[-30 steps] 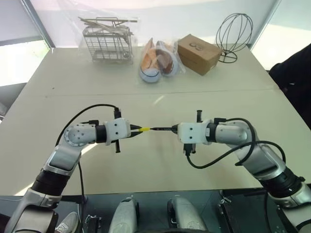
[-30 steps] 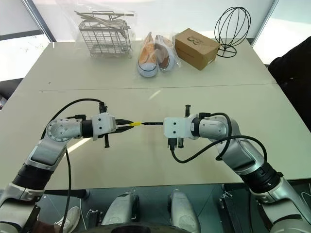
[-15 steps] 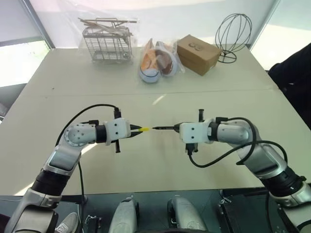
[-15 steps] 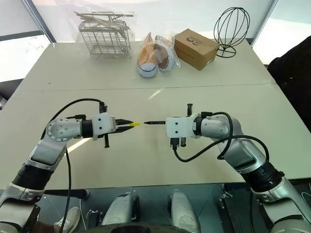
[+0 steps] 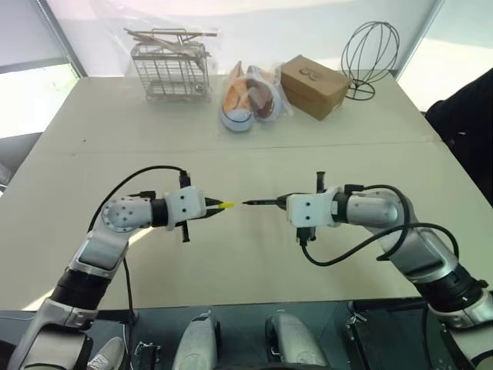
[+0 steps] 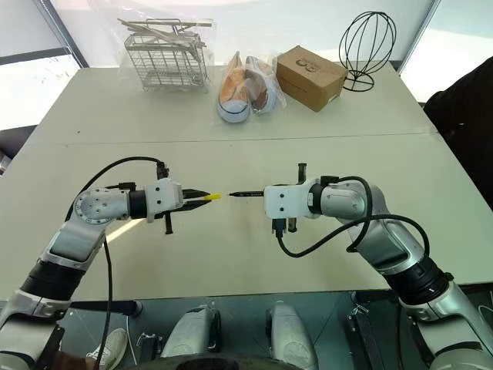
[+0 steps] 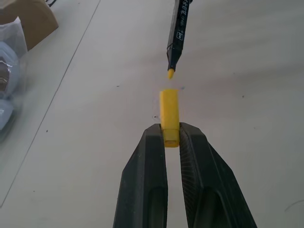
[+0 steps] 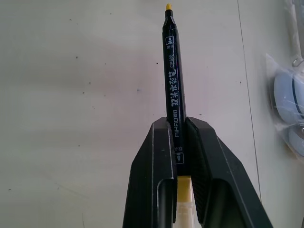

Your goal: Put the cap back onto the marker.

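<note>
The small yellow cap (image 7: 169, 114) is pinched by its base in my left gripper (image 5: 216, 206), which is shut on it above the table, the cap's open end facing right. My right gripper (image 5: 279, 203) is shut on the slim black marker (image 8: 173, 80), whose yellow tip (image 7: 170, 73) points left toward the cap. A short gap separates the tip from the cap's mouth, and the two are nearly in line.
At the back of the beige table (image 5: 246, 254) stand a wire basket (image 5: 171, 65), bagged shoes (image 5: 250, 96), a cardboard box (image 5: 316, 85) and a black wire head form (image 5: 371, 50). A dark shape (image 5: 466, 112) borders the table's right edge.
The marker and my right gripper have drawn back to the right, so its tip has come away from the cap. My left gripper with the cap has stayed still.
</note>
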You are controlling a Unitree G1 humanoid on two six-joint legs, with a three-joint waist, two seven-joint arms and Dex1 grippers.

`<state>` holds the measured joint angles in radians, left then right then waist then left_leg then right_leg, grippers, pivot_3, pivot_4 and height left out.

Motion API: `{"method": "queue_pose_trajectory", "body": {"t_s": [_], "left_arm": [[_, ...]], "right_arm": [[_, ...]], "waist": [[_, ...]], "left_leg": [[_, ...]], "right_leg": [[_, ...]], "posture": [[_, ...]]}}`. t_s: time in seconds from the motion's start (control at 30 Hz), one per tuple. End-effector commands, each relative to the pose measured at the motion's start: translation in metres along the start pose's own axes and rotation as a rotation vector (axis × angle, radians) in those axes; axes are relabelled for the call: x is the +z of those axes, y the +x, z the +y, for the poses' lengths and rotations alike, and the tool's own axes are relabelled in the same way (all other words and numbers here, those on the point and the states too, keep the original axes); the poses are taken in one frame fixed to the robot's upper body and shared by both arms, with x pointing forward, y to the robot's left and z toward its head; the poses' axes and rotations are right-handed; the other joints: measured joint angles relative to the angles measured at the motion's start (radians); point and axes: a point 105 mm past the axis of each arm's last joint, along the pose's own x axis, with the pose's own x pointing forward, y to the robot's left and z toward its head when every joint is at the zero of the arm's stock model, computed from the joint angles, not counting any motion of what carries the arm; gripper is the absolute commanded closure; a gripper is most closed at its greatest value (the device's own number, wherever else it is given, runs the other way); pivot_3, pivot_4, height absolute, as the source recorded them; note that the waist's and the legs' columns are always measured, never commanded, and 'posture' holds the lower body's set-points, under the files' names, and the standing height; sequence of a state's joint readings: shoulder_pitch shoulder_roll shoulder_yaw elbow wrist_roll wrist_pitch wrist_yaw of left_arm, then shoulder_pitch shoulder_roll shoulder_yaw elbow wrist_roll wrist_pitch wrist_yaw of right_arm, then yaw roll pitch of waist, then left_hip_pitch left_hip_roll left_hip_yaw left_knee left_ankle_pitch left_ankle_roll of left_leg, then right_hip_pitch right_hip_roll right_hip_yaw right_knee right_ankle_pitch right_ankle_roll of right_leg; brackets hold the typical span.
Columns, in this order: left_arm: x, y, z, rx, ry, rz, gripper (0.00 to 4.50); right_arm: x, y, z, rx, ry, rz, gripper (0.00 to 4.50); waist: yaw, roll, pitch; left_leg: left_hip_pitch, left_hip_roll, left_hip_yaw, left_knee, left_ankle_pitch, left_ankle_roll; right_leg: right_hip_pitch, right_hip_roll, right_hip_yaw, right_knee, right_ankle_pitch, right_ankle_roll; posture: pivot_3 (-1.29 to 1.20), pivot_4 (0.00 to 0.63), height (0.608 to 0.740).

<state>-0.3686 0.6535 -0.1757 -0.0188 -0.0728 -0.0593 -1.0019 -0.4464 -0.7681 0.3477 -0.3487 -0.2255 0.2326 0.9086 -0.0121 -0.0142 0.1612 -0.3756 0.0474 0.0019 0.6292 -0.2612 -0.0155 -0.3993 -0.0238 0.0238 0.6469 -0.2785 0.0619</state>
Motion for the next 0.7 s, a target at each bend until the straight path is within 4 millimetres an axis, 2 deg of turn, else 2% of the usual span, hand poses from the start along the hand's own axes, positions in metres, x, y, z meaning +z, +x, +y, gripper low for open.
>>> {"method": "queue_pose_trajectory", "body": {"t_s": [0.03,0.7], "left_arm": [[0.0098,-0.0002,0.0080,0.020,0.046,-0.026,4.48],[0.0057,0.0020,0.0066,0.004,0.051,-0.041,4.48]], "right_arm": [[0.0049,-0.0043,-0.0075,-0.035,-0.038,-0.012,4.50],[0.0016,-0.0022,-0.0088,-0.044,-0.054,-0.002,4.50]], "waist": [[0.000,0.000,0.000],[0.000,0.000,0.000]], "left_leg": [[0.000,0.000,0.000,0.000,0.000,0.000],[0.000,0.000,0.000,0.000,0.000,0.000]], "right_leg": [[0.000,0.000,0.000,0.000,0.000,0.000],[0.000,0.000,0.000,0.000,0.000,0.000]], "posture": [[0.00,0.150,0.740],[0.00,0.150,0.740]]}}
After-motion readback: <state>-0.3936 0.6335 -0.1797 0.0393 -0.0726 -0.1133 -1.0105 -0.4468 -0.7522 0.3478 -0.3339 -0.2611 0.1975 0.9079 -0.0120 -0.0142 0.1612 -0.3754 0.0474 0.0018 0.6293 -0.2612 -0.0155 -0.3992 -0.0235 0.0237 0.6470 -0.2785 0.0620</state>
